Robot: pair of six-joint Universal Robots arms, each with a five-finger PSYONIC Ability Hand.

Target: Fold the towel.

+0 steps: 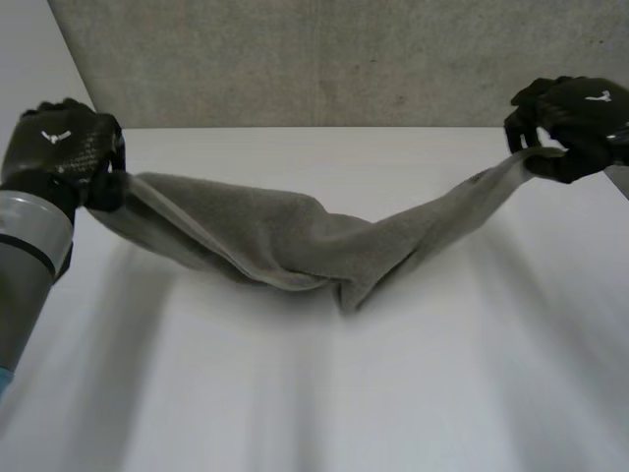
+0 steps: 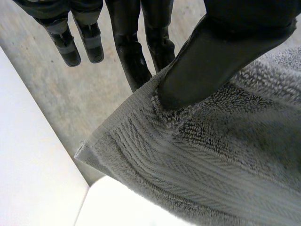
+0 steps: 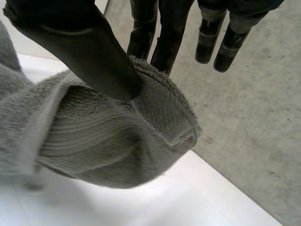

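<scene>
You have the towel [image 1: 295, 241] strung between both hands, and its long axis runs straight across from one to the other, along the far side of the tabletop [image 1: 413, 393]. Your left hand [image 1: 64, 147] grasps one end. In its wrist view the thumb [image 2: 211, 61] presses the pile down against the fingers behind the cloth, just in from a hemmed corner. Your right hand [image 1: 570, 123] grasps the other end the same way, thumb on top and fingers behind, but there the cloth is bunched into a thick roll, so I cannot tell whether it holds a corner or a gathered edge.

The middle sags low between the hands and hangs in loose folds. Whether its lowest fold touches the tabletop I cannot tell; it hangs at least very near it.

Everything turns on that axis. The towel lies inward from each hand, so neither hand is nearer to it than the other. A fold would mean bringing one end across to meet the other along that same line. As I judge it, the loose folds in the middle should be let out first, by lowering and spreading the cloth, or the halves will stack unevenly. Both grips sit near the tabletop's far edge, with the floor [image 1: 295, 59] beyond, so draw the towel toward the near side as you lay it.
</scene>
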